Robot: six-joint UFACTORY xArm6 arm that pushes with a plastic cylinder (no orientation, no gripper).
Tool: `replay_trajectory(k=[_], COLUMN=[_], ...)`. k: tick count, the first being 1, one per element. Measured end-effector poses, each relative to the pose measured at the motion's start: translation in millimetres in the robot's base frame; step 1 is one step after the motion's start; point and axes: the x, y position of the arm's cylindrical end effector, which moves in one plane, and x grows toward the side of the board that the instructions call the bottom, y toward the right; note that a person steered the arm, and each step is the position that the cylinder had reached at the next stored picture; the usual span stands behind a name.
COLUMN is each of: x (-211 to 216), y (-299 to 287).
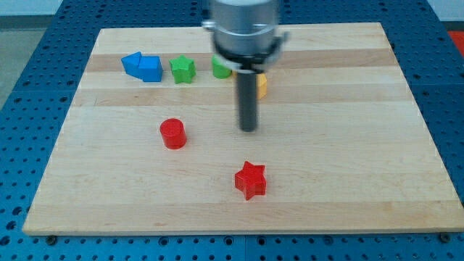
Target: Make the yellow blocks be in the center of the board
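My tip (249,129) rests on the wooden board (348,145) near its middle. A yellow block (262,87) shows just behind the rod at the view's upper middle, mostly hidden by it, so its shape cannot be made out. A sliver of another yellow block shows on the rod's left. The tip is below both blocks in the view, a short way apart from them.
Two blue blocks (142,66) sit together at the view's upper left. A green star (183,69) is to their right, and another green block (221,69) is partly hidden by the arm. A red cylinder (173,134) and a red star (251,180) lie lower down.
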Motion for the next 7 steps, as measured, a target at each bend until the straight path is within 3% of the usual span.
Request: replay_trajectory(k=[1, 2, 3, 4, 7], x=[-49, -151, -216, -216, -162], y=[100, 122, 74, 9, -51])
